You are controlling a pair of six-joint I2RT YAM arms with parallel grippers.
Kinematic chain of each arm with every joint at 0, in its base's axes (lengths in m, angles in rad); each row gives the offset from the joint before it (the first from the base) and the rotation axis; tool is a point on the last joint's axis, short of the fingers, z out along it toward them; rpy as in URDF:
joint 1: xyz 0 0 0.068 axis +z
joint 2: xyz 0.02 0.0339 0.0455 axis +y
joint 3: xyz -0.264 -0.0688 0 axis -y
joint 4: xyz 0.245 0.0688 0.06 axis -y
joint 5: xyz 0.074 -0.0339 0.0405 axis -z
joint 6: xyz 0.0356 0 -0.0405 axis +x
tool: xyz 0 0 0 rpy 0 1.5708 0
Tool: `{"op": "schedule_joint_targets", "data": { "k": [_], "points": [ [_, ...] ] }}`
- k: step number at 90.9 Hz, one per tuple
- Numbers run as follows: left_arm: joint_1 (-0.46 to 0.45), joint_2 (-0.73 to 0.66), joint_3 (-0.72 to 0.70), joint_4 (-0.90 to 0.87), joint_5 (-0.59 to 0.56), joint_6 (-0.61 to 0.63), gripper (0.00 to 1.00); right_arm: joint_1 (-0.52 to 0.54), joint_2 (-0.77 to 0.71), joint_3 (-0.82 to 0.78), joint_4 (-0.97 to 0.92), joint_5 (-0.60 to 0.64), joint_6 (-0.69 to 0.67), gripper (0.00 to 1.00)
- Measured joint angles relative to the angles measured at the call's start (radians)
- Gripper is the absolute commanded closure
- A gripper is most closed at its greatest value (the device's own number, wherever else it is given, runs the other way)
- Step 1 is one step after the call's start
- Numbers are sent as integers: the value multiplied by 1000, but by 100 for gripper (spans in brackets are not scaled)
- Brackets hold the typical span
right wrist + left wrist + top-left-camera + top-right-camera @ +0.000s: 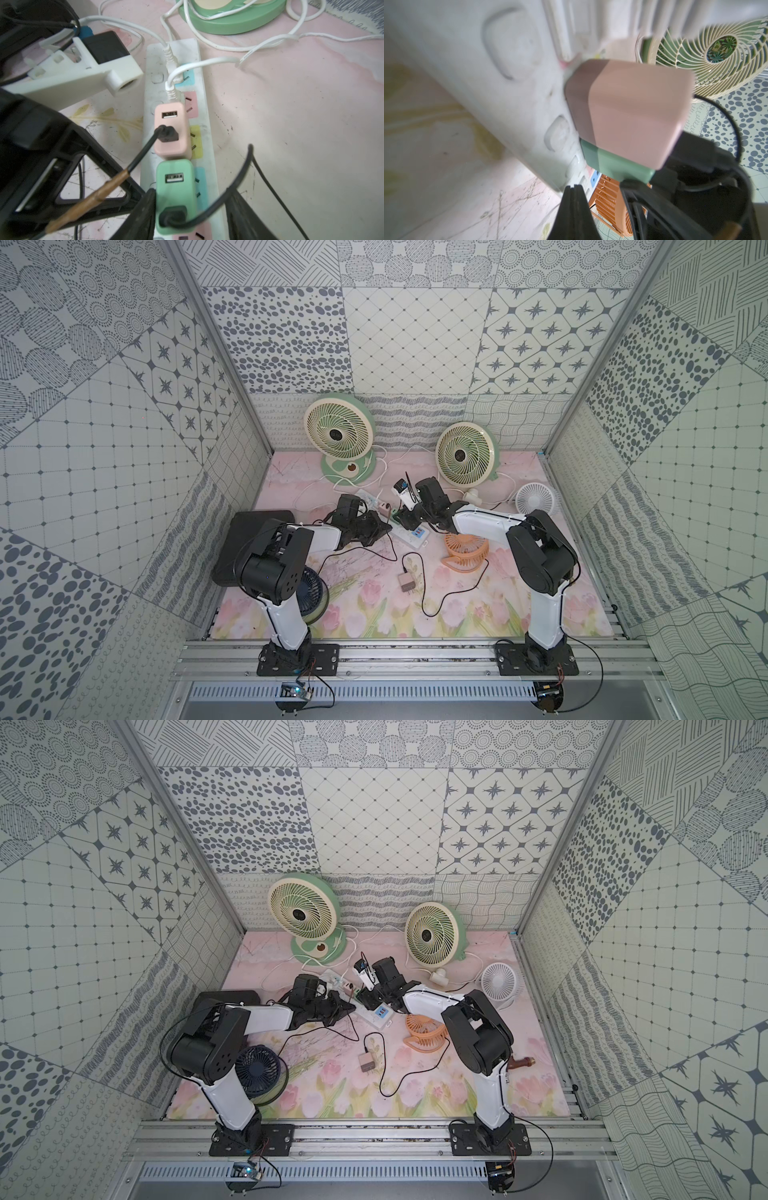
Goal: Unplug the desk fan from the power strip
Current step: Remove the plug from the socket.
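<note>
Hiding much of the power strip [406, 538], left gripper [574, 199] is closed, right gripper [192, 207] spread.

Pink tulip-print tabletop [457, 626]. Directly on it: power strip [411, 537] mid-table, large green fan [338, 433] far left, smaller green fan [465, 454] to its right, white fan [536, 498] far right, orange fan [465, 551] right of centre, navy fan [257, 1071] near left, black box [237, 547] left, loose beige adapter [405, 583] near centre.

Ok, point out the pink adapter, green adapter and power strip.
pink adapter [182, 126], right wrist view, its top face.
green adapter [176, 195], right wrist view, its top face.
power strip [207, 145], right wrist view, bare white edge.
</note>
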Motion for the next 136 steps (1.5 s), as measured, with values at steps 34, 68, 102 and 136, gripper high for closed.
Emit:
{"op": "schedule_joint_targets", "data": {
  "k": [34,68,102,136],
  "points": [
    [0,6,14,-3,0,0,100,0,27,17,-1,-39,-17,76],
    [0,19,17,-7,0,0,100,13,27,16,0,-31,-45,83],
    [0,30,18,10,1,0,100,9,17,-8,32,-34,-20,83],
    [0,31,14,18,0,0,100,27,6,-19,31,4,-9,84]
  ]
}}
